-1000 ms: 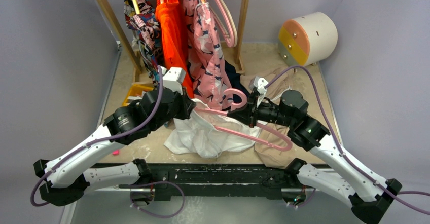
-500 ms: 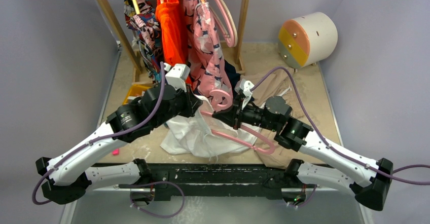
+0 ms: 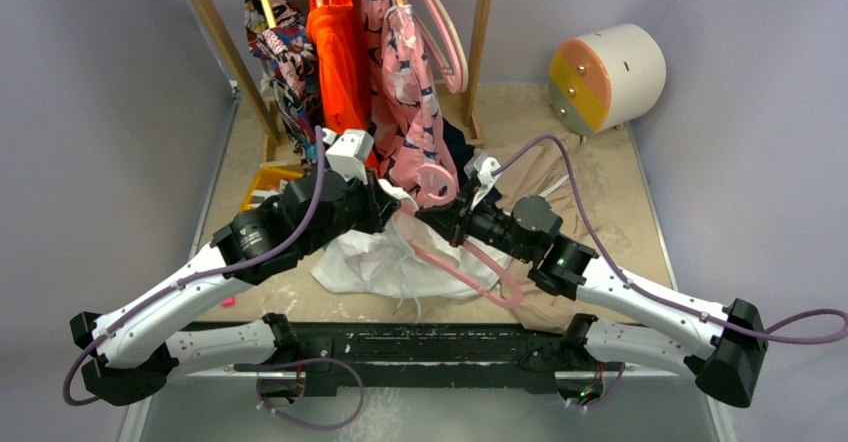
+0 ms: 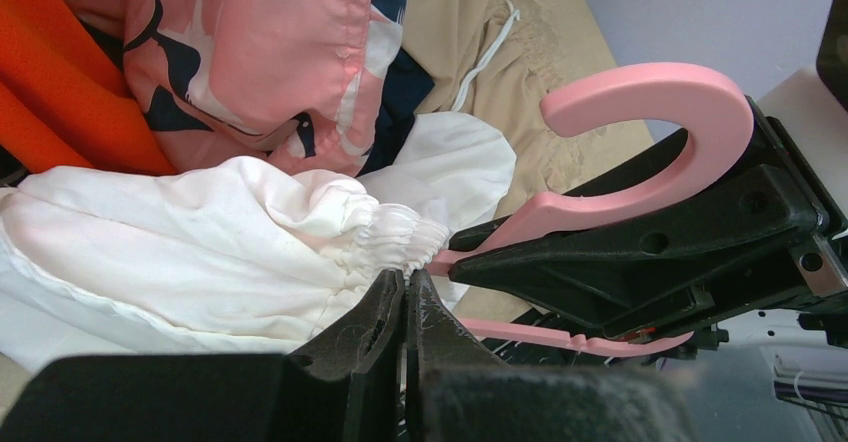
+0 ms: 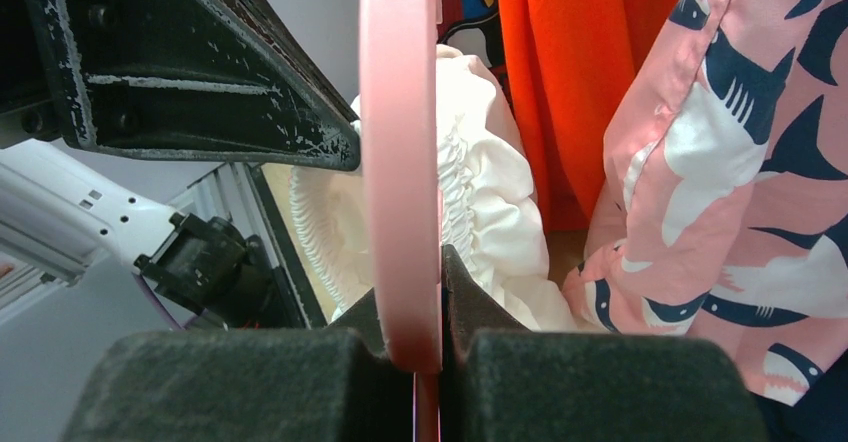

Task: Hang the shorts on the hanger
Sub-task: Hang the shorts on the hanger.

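Observation:
The white shorts (image 3: 365, 262) hang bunched from my left gripper (image 3: 397, 202), which is shut on their gathered waistband (image 4: 385, 237). In the left wrist view the fingertips meet at the gripper (image 4: 407, 277) with the elastic pinched between them. My right gripper (image 3: 452, 224) is shut on the pink hanger (image 3: 478, 272) just below its hook (image 3: 437, 187). One hanger arm runs into the waistband opening beside the left fingers. In the right wrist view the hanger (image 5: 400, 152) stands edge-on between the pads of my right gripper (image 5: 418, 282), with the shorts (image 5: 490, 192) behind it.
A wooden rack (image 3: 215, 37) at the back holds an orange garment (image 3: 340, 52), a pink patterned one (image 3: 405, 102), a multicolour one (image 3: 280, 42) and a spare hanger (image 3: 447, 37). A tan garment (image 3: 540, 162) lies under the right arm. A round white drum (image 3: 605, 74) sits back right.
The right arm has carried the hanger to the left, bringing its hook and near arm up against the left gripper and the waistband. The left gripper has shifted slightly with the shorts.

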{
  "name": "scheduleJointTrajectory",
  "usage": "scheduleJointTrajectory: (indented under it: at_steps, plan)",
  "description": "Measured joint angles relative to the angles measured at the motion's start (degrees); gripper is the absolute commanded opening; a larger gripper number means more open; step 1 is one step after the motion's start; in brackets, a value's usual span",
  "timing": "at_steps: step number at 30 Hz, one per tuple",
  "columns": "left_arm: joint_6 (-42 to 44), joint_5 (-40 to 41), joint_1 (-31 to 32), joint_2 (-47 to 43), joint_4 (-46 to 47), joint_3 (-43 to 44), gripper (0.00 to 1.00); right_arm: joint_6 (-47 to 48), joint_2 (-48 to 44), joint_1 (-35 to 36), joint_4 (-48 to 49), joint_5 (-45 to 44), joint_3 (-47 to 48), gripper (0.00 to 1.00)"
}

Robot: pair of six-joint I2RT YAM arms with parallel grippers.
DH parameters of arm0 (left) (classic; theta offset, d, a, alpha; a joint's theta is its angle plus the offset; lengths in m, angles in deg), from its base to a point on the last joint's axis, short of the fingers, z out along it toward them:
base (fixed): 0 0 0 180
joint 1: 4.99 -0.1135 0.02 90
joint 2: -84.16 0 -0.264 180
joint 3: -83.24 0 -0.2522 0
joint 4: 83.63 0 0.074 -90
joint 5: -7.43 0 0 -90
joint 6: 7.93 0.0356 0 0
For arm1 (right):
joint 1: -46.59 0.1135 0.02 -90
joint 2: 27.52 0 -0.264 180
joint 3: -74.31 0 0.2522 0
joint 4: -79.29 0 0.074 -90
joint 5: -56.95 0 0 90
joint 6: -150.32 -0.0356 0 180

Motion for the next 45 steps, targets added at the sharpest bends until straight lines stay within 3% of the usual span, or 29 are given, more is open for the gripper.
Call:
scheduleJointTrajectory:
  at_steps: [14, 24, 32, 45]
  plan:
    - [-1.07, 0.48, -0.02, 1.88, 0.07, 3.15, 0.0, 0.24, 2.86, 3.72, 5.16, 0.11, 1.25, 0.0]
    - [-2.38, 3.08, -0.02, -0.13, 1.42, 3.91, 0.0, 1.27, -7.82, 3.98, -0.61, -2.86, 0.83, 0.0]
    - [-3.56, -1.64, -0.22, 1.77, 2.32, 3.93, 0.0, 1.11, -1.77, 3.98, 3.08, -2.47, 1.49, 0.0]
    - [-5.49, -4.35, -0.33, 0.57, 5.86, 2.82, 0.0, 0.72, 0.68, 3.98, 11.06, -4.48, 1.18, 0.0]
